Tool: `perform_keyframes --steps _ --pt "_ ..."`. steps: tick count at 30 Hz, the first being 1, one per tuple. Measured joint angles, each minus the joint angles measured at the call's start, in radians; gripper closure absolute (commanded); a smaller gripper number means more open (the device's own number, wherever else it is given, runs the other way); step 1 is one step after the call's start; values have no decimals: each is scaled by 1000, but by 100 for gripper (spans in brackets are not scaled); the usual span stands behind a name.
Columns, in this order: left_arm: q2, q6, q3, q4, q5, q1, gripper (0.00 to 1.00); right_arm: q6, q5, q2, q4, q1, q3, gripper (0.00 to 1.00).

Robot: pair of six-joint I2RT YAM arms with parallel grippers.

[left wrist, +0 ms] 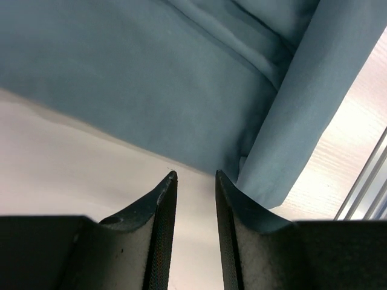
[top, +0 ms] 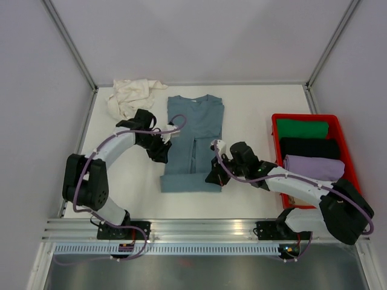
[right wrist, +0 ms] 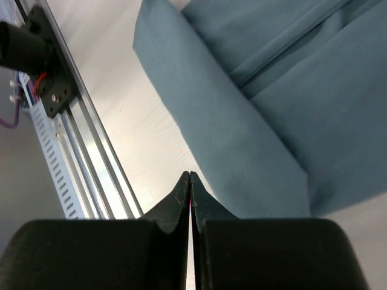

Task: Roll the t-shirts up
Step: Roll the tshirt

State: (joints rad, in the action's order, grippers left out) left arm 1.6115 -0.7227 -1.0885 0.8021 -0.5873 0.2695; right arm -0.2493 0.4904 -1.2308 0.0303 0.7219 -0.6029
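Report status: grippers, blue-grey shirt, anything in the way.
Left gripper jaws part open, empty, at blue-grey t-shirt left edge. Right gripper jaws shut, empty, at its near right corner. Shirt folded lengthwise, flat, unrolled. Nothing on it; cream t-shirt bunched far left.

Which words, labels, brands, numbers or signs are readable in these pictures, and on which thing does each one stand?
None can be read in any view.
The blue-grey t-shirt, the cream-white t-shirt and the red crate show no print, label or number.
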Motion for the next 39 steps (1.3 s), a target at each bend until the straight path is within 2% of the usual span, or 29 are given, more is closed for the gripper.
perform_keyframes --steps 2,6,10,14,19,20,22,29,36,37,39 --pt "-54 13 -4 -10 10 0 62 -15 3 -46 27 33 12 100" --pt "-187 32 21 -27 19 20 54 -32 -24 -93 97 58 21 100" --pt "-280 34 126 -38 98 140 53 -37 -77 -152 143 57 19 100" --pt "-279 32 237 -41 199 286 44 -52 -132 -220 147 48 24 100" --pt "-279 28 254 -73 296 337 42 -97 -182 -238 172 20 51 100" --pt "-279 26 254 -85 310 353 34 -107 -189 -238 181 13 61 100" --pt "-279 18 256 -109 335 390 31 -126 -197 -238 199 -1 80 100" --pt "-277 -10 346 -217 406 502 29 -147 -208 -232 217 -19 104 100" --pt "-254 -30 418 -306 451 555 29 -143 -217 -220 217 -19 104 99" --pt "-254 -31 425 -314 454 560 30 -143 -219 -216 217 -19 105 99" --pt "-258 -32 435 -339 463 572 40 -135 -224 -202 216 -19 105 98"
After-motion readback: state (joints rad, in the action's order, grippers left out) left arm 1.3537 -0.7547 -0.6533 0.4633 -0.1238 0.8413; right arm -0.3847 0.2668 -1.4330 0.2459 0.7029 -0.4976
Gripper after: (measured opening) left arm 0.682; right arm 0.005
